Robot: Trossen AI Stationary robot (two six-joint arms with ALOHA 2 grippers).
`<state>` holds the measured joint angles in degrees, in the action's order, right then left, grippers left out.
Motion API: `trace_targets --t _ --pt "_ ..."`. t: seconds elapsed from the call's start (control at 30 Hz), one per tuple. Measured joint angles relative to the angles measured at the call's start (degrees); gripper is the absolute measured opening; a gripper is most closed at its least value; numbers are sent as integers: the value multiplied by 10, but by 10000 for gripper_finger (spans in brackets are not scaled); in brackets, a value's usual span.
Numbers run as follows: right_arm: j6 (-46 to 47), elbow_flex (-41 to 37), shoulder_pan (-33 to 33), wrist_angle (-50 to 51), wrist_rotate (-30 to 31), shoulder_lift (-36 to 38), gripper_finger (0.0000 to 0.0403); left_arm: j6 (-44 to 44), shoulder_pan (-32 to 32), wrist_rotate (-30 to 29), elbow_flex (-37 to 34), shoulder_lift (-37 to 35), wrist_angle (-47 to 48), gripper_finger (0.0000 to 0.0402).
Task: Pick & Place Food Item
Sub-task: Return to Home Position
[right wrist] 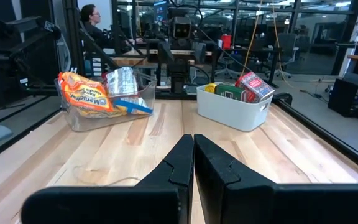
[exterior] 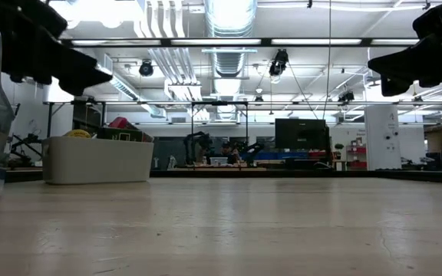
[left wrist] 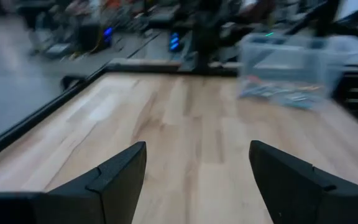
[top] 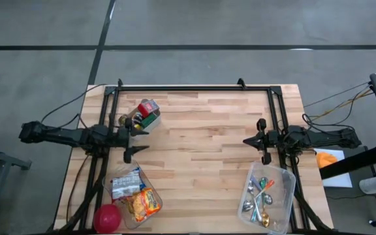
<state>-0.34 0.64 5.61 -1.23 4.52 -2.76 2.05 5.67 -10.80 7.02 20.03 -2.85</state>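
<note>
- My left gripper (top: 142, 140) hangs empty, its fingers spread wide.
- My right gripper (top: 247, 140), empty with fingers pressed together, hangs near the clear bin (top: 274, 167) of spoons (top: 261, 196).

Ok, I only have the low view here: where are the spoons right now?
Observer: The high view shows the silver and coloured spoons lying in the clear plastic bin by the right edge of the light wooden table.
Operator: Is anything gripped on that side?
Observer: No. Its wrist view shows the right claw shut and empty.
Operator: And the left?
Observer: The left claw is open and empty, over bare wood of the table.
</note>
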Motion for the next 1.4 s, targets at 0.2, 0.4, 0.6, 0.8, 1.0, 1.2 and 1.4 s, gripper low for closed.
trace_targets --t 0.2,0.4,0.6,0.8,1.0,1.2,1.4 --pt "0 0 0 1 0 0 10 -40 0 47 0 -55 10 285" --pt "0 0 0 1 0 0 10 -38 0 38 -2 -105 48 285" --pt "-1 0 0 2 0 0 10 -54 0 38 -34 -183 50 285" --pt "-1 0 0 1 1 -1 10 -63 -2 40 -68 -188 10 285" --pt "-5 1 0 1 1 -4 10 -48 -2 42 -68 -194 8 285" --pt "-2 1 0 1 1 -3 10 -59 -2 44 -68 -173 9 285" --pt "2 0 0 -7 1 -3 10 -74 -2 44 -68 -154 9 285"
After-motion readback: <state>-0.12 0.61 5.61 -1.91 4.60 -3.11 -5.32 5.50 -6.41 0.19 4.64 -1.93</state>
